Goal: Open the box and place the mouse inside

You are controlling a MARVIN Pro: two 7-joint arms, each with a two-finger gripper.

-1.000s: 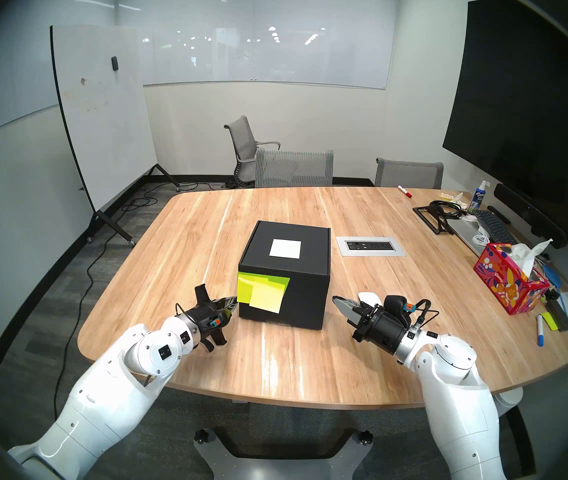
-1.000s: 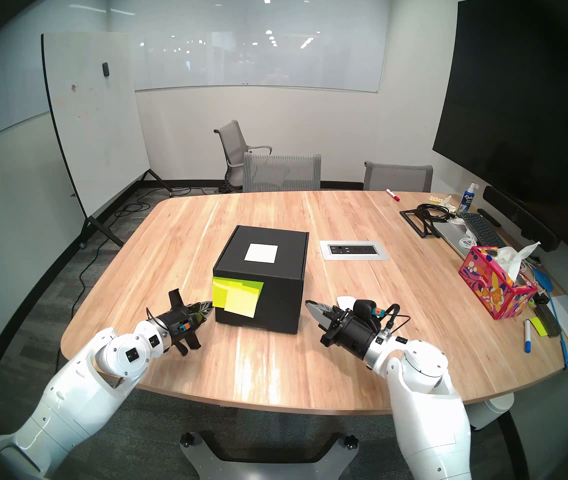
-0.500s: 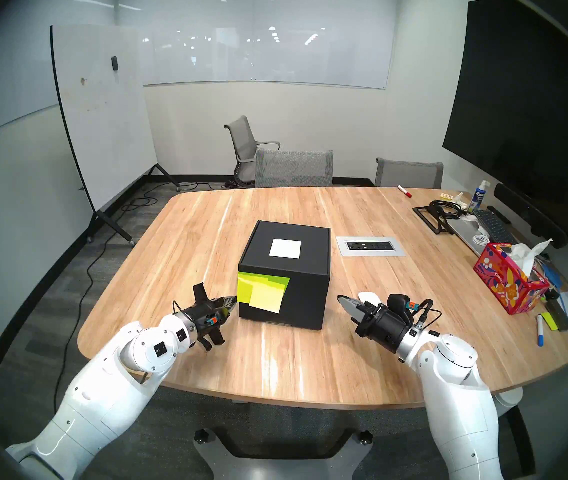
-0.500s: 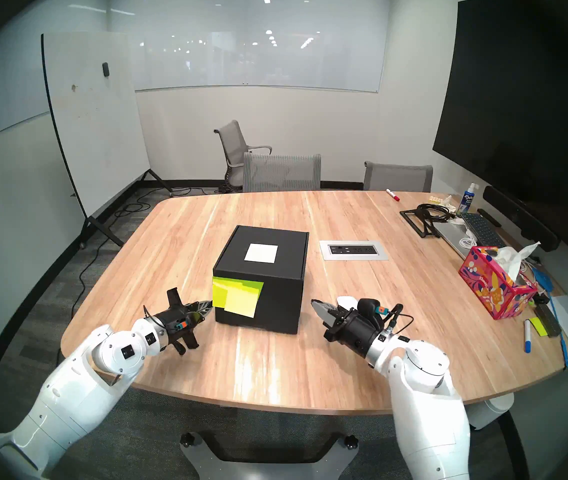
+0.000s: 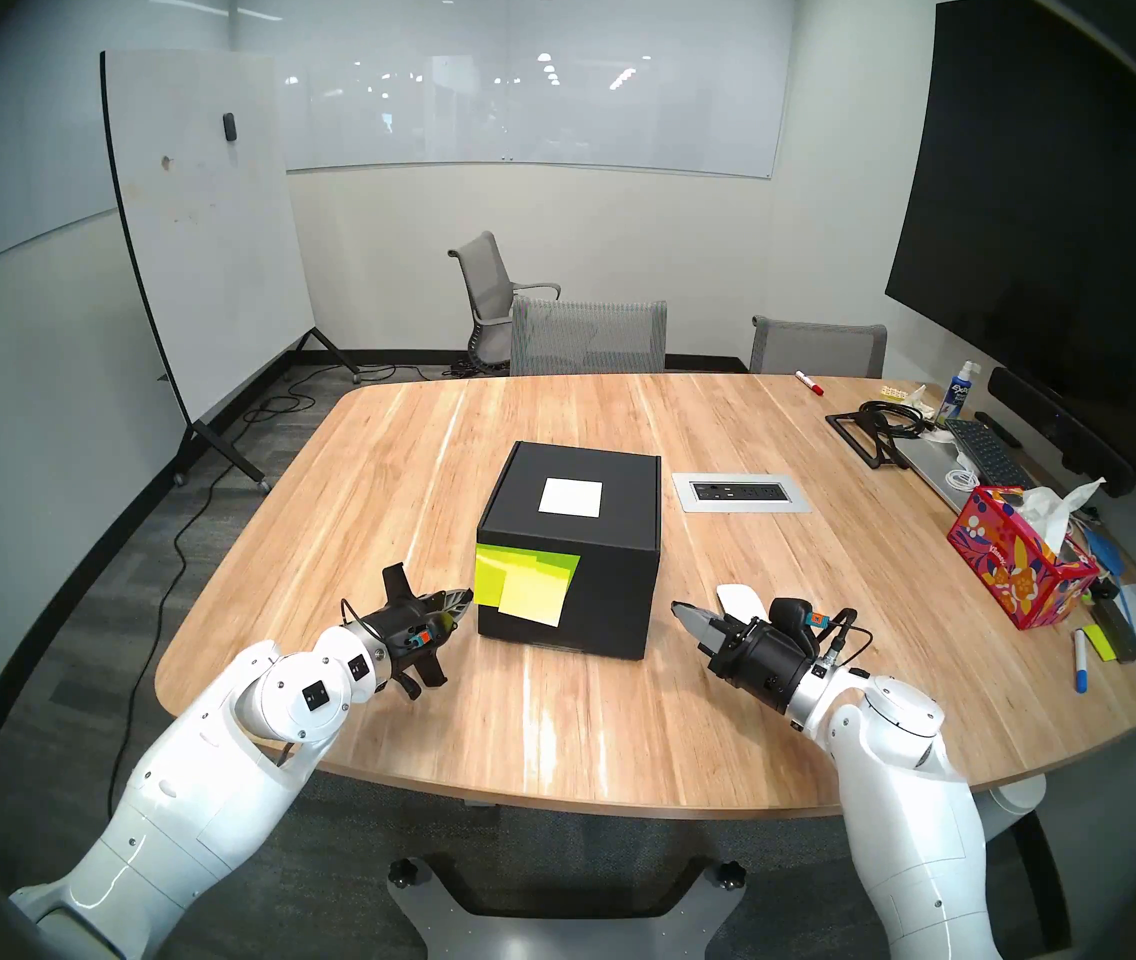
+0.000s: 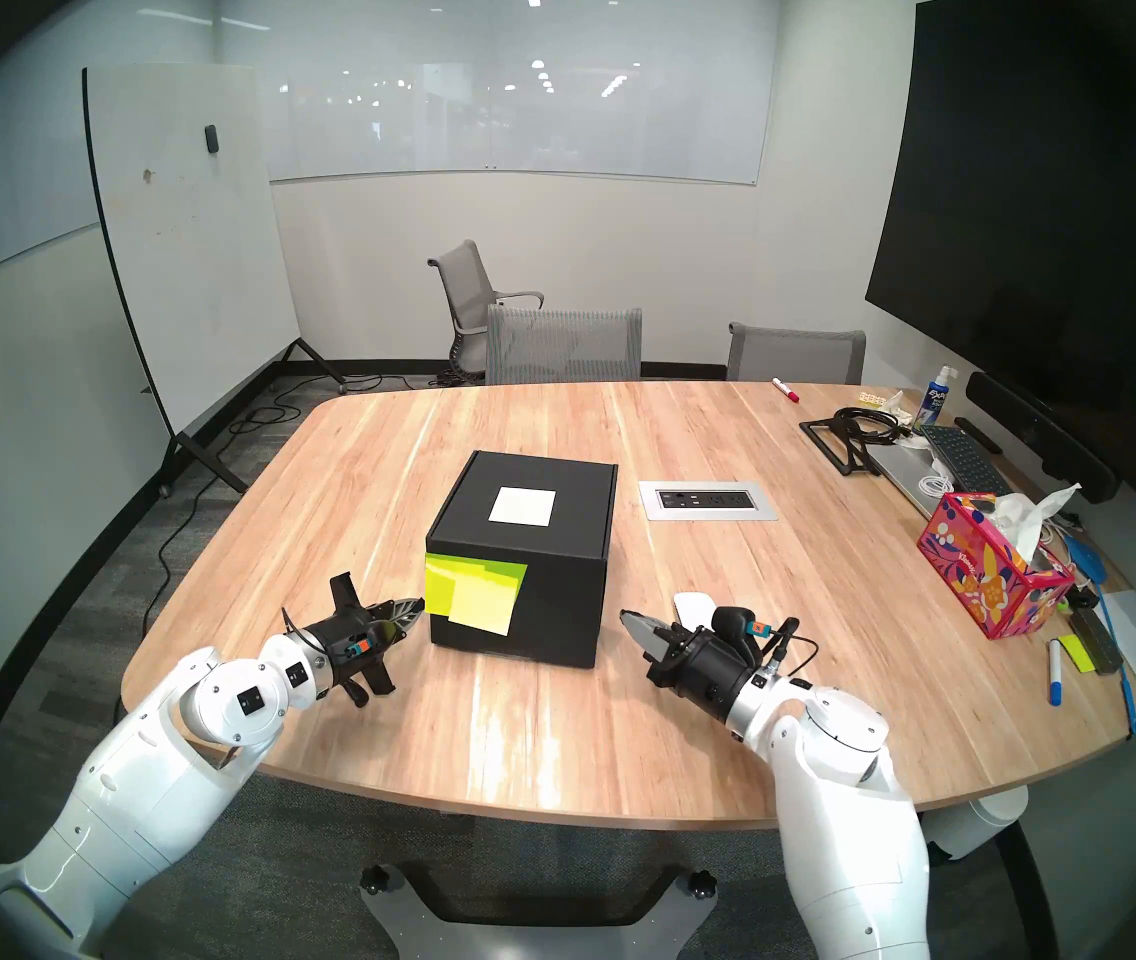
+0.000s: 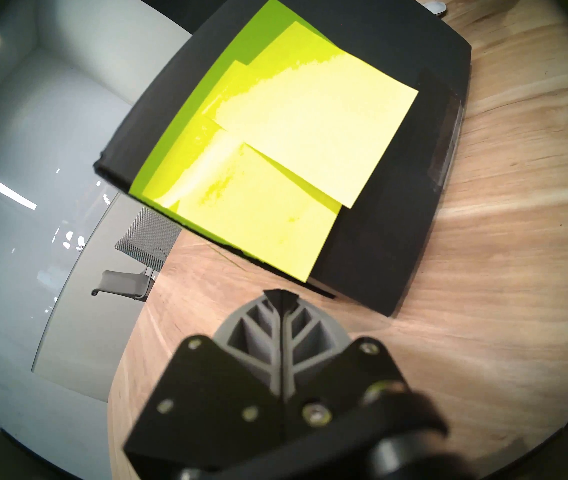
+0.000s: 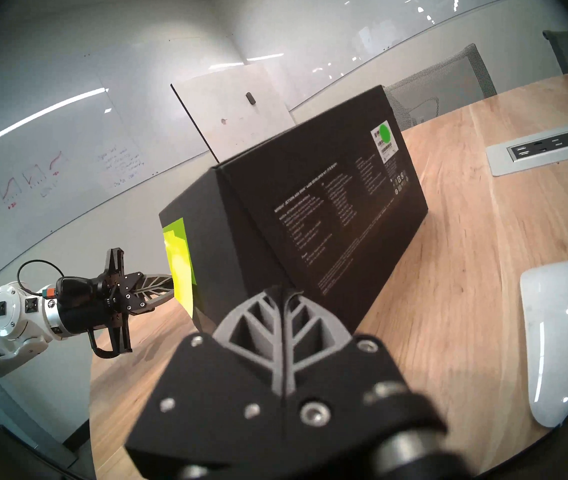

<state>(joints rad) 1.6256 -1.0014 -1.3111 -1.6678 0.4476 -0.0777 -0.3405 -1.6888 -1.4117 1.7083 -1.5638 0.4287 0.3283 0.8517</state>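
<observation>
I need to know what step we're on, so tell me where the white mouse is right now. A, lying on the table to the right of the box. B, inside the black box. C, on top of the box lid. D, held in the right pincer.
A: the mouse lies flat on the wooden table beside the closed box, and the right pincer next to it is shut and empty.

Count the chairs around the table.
3. One chair stands back near the far wall, one is tucked at the table's far edge, and one sits right of it. Others may be out of view.
</observation>
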